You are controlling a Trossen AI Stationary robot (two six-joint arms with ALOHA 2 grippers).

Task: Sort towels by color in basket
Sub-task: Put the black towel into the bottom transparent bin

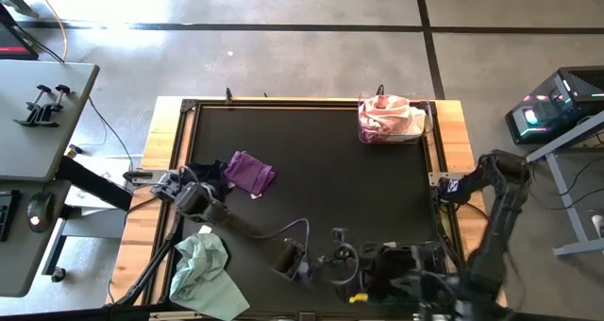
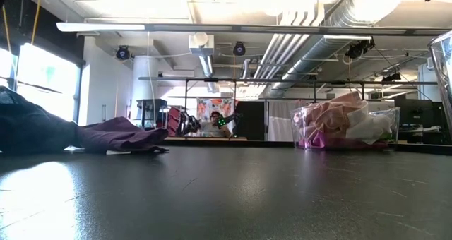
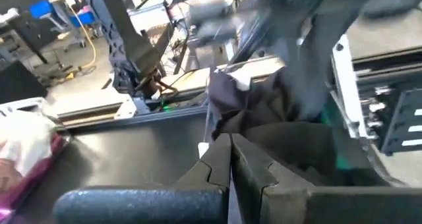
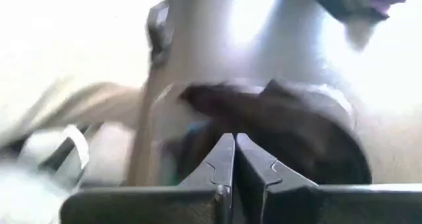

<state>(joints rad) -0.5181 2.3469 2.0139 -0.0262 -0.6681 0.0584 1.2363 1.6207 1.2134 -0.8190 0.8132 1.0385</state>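
Left gripper (image 3: pixel 231 159) fingers closed, near black towel (image 3: pixel 277 112).

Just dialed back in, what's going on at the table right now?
Sorting is partway done. The clear basket at the far right corner holds pink and white towels. A purple towel and a dark towel lie at the left, a pale mint towel near the front. Both arms sit low at the front edge, left claw and right claw shut, holding nothing.
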